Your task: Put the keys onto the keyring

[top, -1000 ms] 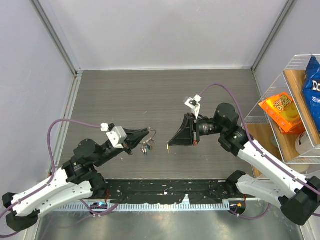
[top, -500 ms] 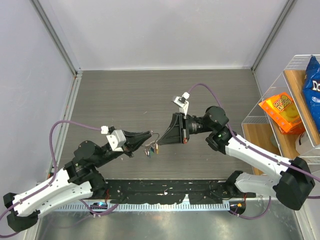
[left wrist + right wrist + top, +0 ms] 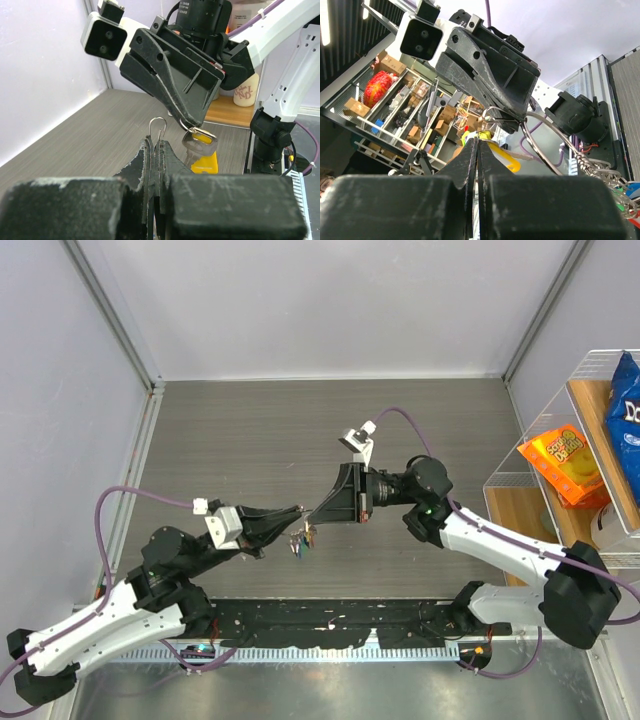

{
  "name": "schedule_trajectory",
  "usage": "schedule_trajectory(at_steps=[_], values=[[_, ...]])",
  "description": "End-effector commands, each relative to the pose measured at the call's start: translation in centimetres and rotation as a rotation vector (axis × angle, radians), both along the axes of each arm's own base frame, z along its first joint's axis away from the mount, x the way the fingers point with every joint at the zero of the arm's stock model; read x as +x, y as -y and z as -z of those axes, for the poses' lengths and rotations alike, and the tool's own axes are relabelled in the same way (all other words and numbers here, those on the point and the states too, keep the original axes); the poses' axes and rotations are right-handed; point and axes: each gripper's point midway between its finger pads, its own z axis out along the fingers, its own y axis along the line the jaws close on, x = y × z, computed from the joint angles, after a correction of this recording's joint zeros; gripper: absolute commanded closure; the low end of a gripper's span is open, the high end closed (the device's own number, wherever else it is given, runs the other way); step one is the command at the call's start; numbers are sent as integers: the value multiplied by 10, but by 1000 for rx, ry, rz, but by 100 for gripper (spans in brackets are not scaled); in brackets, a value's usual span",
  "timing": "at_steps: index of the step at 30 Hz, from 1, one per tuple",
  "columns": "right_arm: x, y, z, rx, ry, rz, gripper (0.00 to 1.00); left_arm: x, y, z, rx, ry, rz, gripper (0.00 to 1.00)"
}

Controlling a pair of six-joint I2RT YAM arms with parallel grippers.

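While held aloft, yellow-headed key (image 3: 197, 142), thin keyring (image 3: 158, 118)

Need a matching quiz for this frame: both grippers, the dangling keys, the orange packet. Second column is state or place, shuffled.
Column 1
1. left gripper
2. right gripper
3. orange packet
4. dangling keys

Column 2
A. on the shelf at the table's right edge
B. shut on the yellow-headed key
C. shut on the keyring
D. hanging just below the point where the two gripper tips meet

Pairs: 1-C, 2-B, 3-A, 4-D
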Motion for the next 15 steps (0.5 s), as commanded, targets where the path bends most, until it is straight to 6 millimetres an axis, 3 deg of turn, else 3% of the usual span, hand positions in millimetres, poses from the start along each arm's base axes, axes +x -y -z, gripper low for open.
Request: schedule_trajectory(at_steps=[1,15], values=[[-4,0,-16,78,6,-8,94,-10,-6,-34,-119,67,32,100],[-6,-7,-12,80,-27,-24,94,-13,-7,-38,-134,82,44,100]])
